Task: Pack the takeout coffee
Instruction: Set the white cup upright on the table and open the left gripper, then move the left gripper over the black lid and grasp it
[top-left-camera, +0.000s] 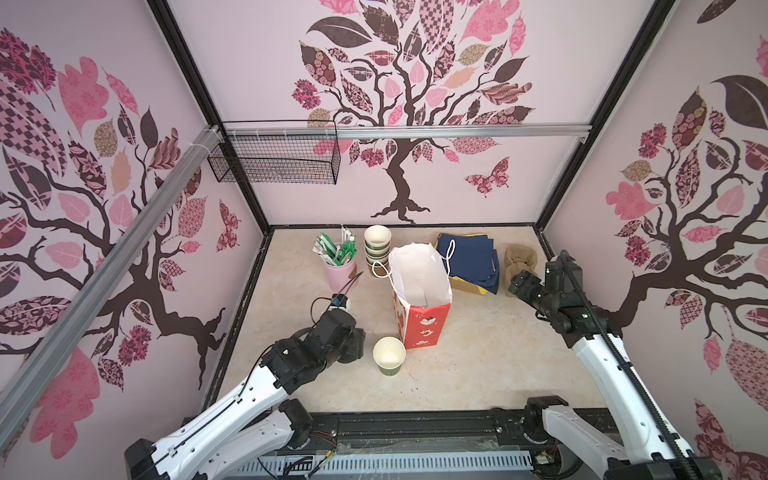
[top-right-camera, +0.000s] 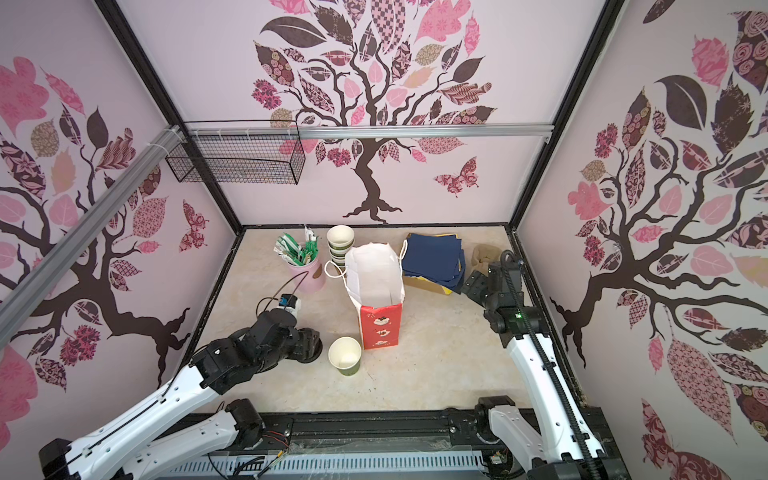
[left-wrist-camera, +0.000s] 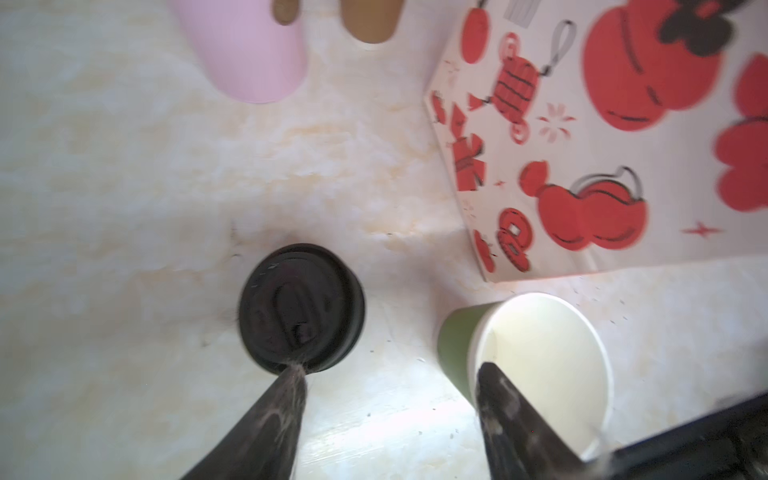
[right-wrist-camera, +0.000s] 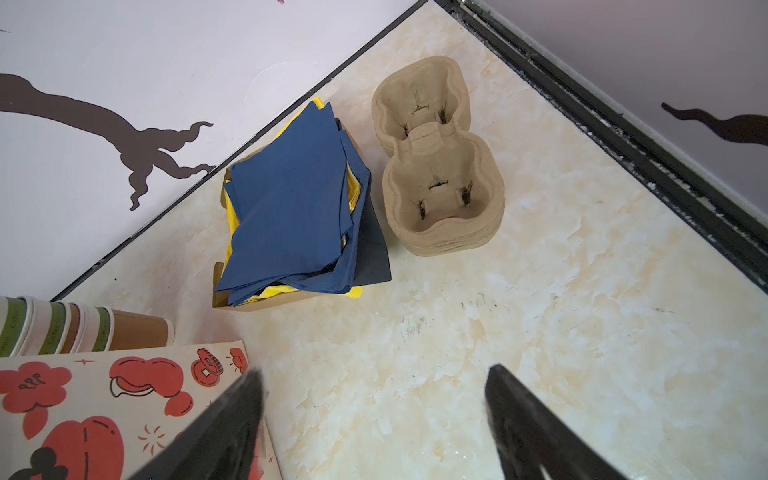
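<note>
Lids next: my left claw (left-wrist-camera: 390, 370) hangs spread, lid stack (left-wrist-camera: 301, 307) at one fingertip (left-wrist-camera: 282, 407), the lidless green cup (left-wrist-camera: 540, 340) at the other, set beside the red bag (left-wrist-camera: 602, 145), apparently for capping before packing; my right claw (right-wrist-camera: 374, 372), also spread, holds nothing.

A pink straw cup (top-left-camera: 340, 276) stands at the table's (top-left-camera: 478, 365) far edge. Napkins (top-left-camera: 467, 257) and pulp trays (top-left-camera: 517, 255) occupy the far right corner.

Bright even light; left wrist view blurry w/ glare; fisheye edges.
</note>
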